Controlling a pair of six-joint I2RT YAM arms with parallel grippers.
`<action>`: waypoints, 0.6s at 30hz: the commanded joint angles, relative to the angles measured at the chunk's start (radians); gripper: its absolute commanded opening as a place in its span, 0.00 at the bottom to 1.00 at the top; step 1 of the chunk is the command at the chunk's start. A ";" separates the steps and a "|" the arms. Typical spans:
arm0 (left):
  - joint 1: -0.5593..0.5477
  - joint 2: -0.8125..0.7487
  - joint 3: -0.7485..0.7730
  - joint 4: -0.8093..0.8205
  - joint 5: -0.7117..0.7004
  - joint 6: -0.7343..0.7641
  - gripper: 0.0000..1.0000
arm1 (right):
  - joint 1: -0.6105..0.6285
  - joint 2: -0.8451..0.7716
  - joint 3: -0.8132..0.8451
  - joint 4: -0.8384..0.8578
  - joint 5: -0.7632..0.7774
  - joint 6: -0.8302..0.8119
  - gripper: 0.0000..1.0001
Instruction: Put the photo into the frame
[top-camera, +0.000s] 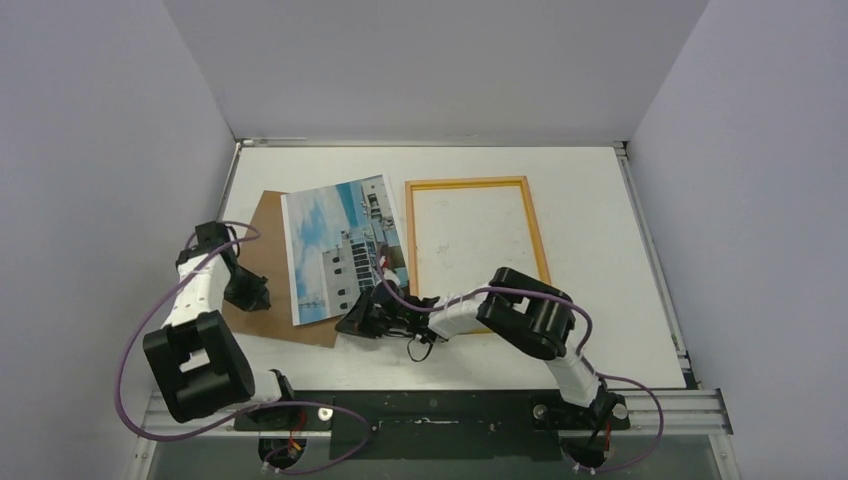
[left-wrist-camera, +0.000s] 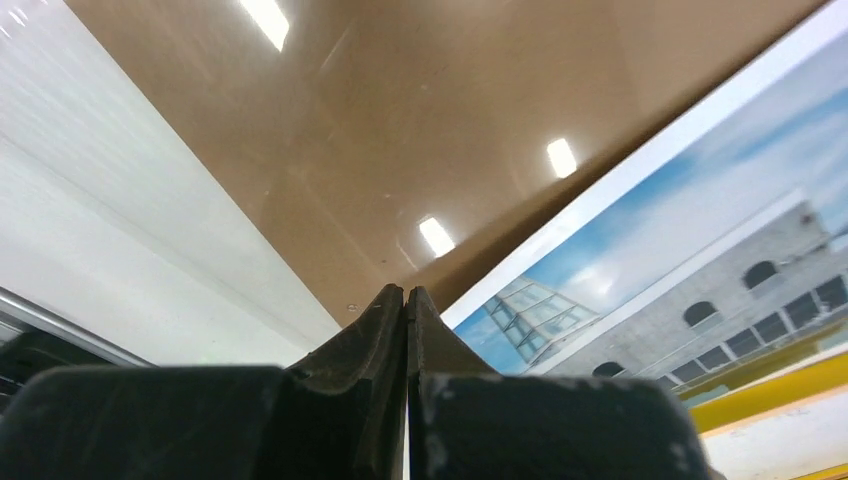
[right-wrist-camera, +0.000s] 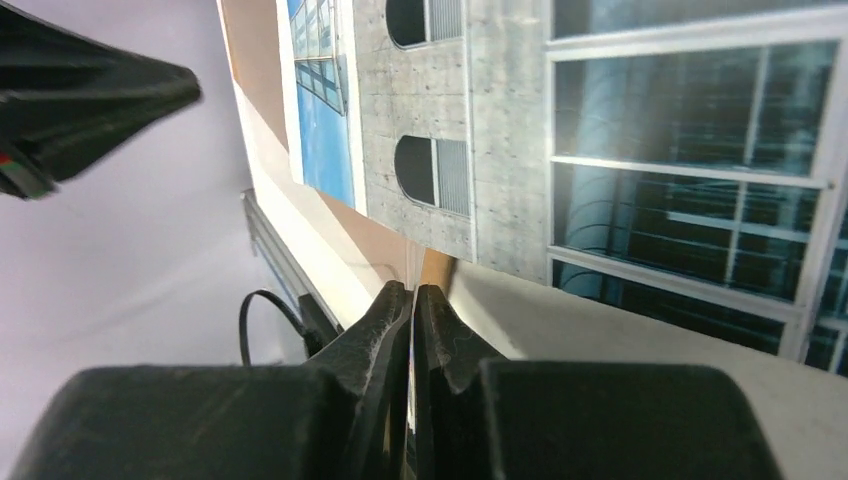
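1. Yellow first: we have the frame (top-camera: 465, 181) lying flat on the white surface (top-camera: 600, 250), right of centre, with bare surface showing inside its rails.
2. Just to its left we see the photo (top-camera: 335, 250), printed side up and slightly skewed. Its left part rests on the brown backing board (top-camera: 262, 250), and its right edge reaches the frame's left rail. We cannot tell whether it overlaps that rail.
3. So the photo is beside the frame, not in it.
4. Over to the left end effector (top-camera: 252, 292): it sits low on the backing board, near the photo's left edge. In the left wrist view its fingers (left-wrist-camera: 385, 330) are clenched tip to tip with nothing visible between them.
5. That same view shows the photo (left-wrist-camera: 680, 260) stretching away over the board (left-wrist-camera: 400, 120), with a yellow strip of frame (left-wrist-camera: 770, 395) beyond it.
6. Now the right end effector (top-camera: 362, 318): it is at the middle of the photo's near edge. In the right wrist view its fingers (right-wrist-camera: 385, 320) are pressed together right under the sheet's edge.
7. We cannot tell whether the paper is caught between them.
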 joint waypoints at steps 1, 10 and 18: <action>0.012 -0.072 0.108 -0.066 -0.059 0.046 0.02 | -0.006 -0.142 0.117 -0.415 0.006 -0.241 0.00; 0.011 -0.093 0.135 0.112 0.266 0.115 0.28 | -0.009 -0.212 0.233 -0.734 -0.011 -0.419 0.00; -0.040 0.001 0.092 0.301 0.441 0.099 0.42 | -0.032 -0.257 0.381 -1.017 -0.013 -0.534 0.00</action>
